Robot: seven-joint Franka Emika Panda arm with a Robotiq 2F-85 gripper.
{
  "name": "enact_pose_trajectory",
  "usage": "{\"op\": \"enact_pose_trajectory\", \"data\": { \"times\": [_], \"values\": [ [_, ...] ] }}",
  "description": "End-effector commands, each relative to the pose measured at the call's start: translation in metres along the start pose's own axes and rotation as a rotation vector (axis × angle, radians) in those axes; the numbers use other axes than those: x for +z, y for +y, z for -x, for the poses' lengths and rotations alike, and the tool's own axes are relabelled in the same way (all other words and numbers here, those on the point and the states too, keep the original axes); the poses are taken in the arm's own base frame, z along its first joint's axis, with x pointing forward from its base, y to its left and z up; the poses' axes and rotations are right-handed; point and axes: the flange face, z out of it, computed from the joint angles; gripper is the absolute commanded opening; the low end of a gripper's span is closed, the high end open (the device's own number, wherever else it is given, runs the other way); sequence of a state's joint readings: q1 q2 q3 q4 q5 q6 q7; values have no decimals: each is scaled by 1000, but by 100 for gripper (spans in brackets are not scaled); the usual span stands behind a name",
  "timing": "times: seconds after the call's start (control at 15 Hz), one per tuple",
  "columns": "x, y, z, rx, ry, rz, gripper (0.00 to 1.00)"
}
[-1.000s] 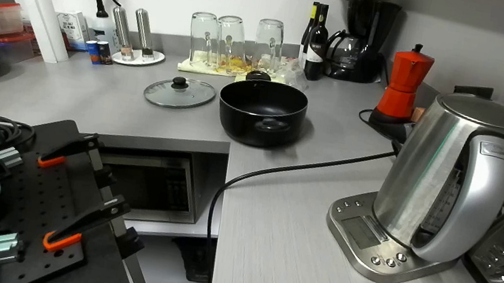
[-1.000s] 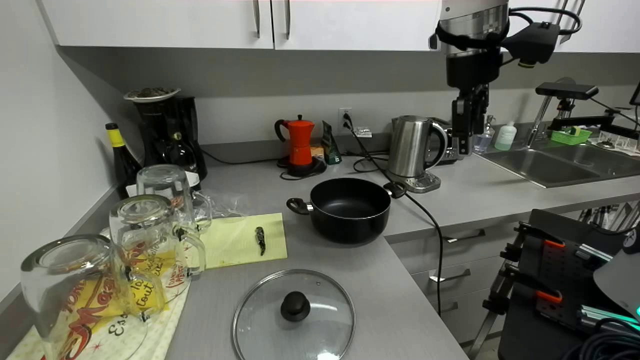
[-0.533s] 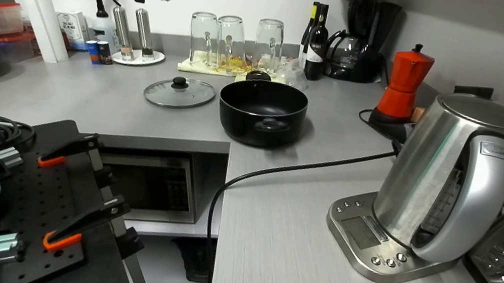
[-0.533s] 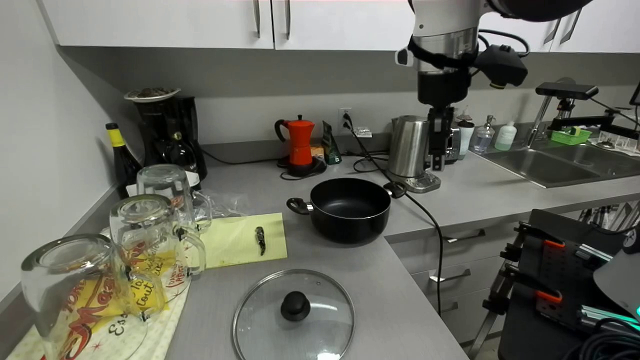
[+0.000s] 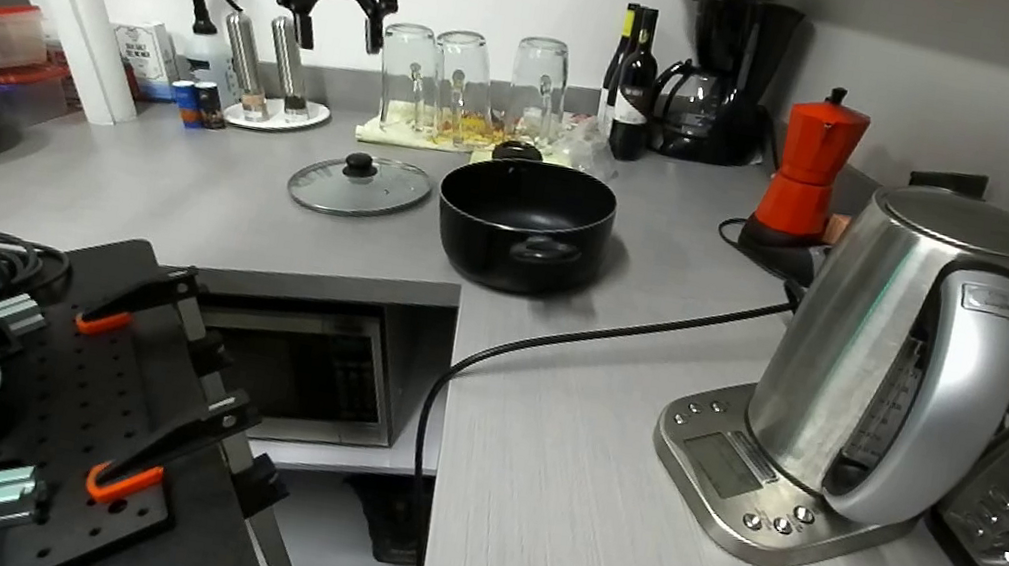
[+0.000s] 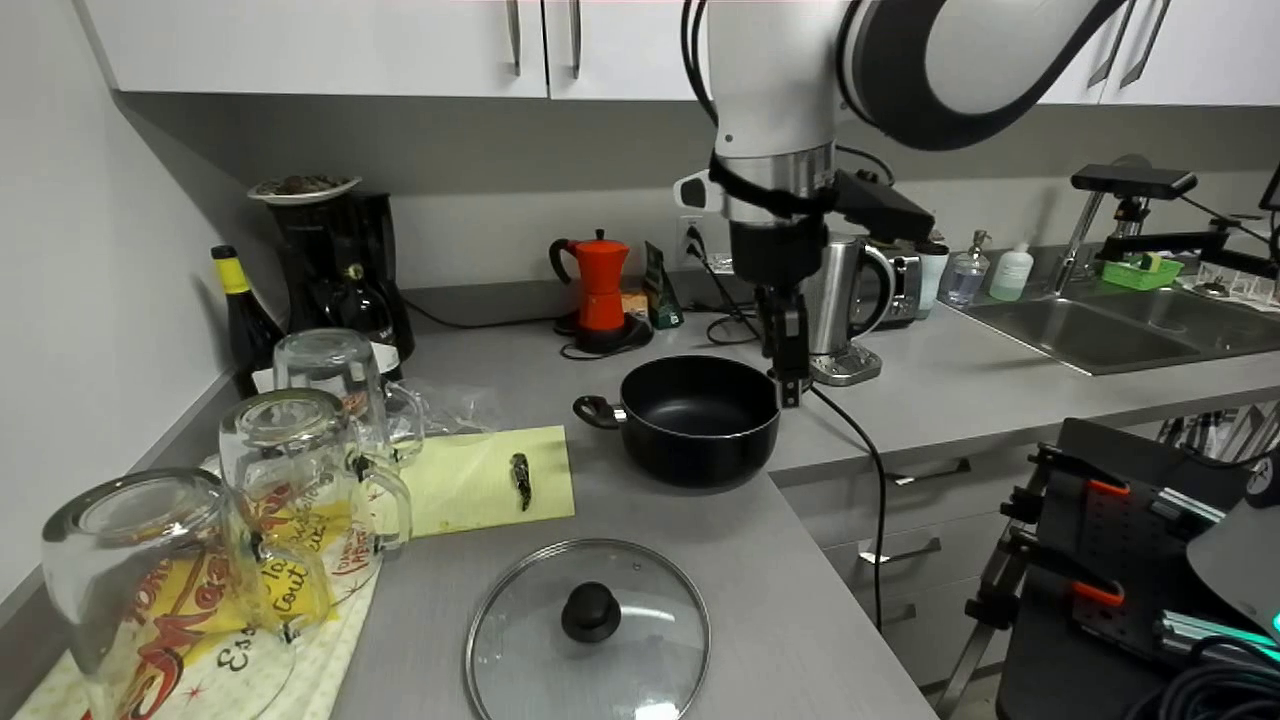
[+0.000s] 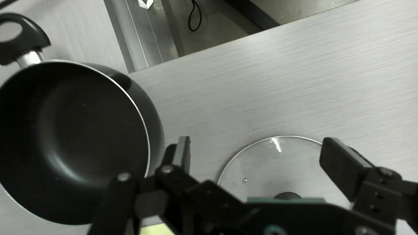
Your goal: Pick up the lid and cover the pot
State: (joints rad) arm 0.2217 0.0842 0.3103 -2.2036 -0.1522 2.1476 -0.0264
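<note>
Hanging gripper (image 5: 338,41): up in the air, fingers (image 7: 341,163) well apart, gripping nothing that I can see.
Lid (image 6: 588,658): flat on the counter (image 5: 203,205), just beside the pot (image 6: 700,458) without touching it; the pot is uncovered, so I take this to be the approach.
Knob (image 6: 590,612): my main worry. It is small and rounded, so a pinch too high or off-centre could let it slip and drop the lid.
Pot's edge: in the wrist view one finger shows close to it; going straight down without shifting toward the lid might clip it and shove the pot.
Counter surface: looks slick, so a sideways bump would probably slide the lid instead of lifting it.
Pot's mouth: a lid carried tilted could land with one side dipped inside, I'd guess.
Mugs (image 5: 539,86): standing bottoms up, apart from the lid; a wide swing could knock one.
Glass: clear and shiny in lid and mugs alike; the lid is a shallow disc bound with a thin metal band.
Black pot: round, curved wall, dull sheen inside, pale line along the edge, looped dark handles (image 6: 597,411) on short metal necks.
Counter top: grey, with fine streaks like brushed grain.
</note>
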Motion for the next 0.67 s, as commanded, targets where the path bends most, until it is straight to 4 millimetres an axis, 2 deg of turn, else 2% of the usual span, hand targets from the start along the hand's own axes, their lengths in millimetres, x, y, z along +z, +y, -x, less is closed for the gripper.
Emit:
{"op": "enact_pose_trajectory", "data": {
  "times": [0.0,0.27,0.6],
  "values": [
    [23,-10,-50,-171,-17,-9,100],
    [55,-30,-92,-332,-51,33,100],
    [97,-60,-132,-543,-76,66,100]
  ]
}}
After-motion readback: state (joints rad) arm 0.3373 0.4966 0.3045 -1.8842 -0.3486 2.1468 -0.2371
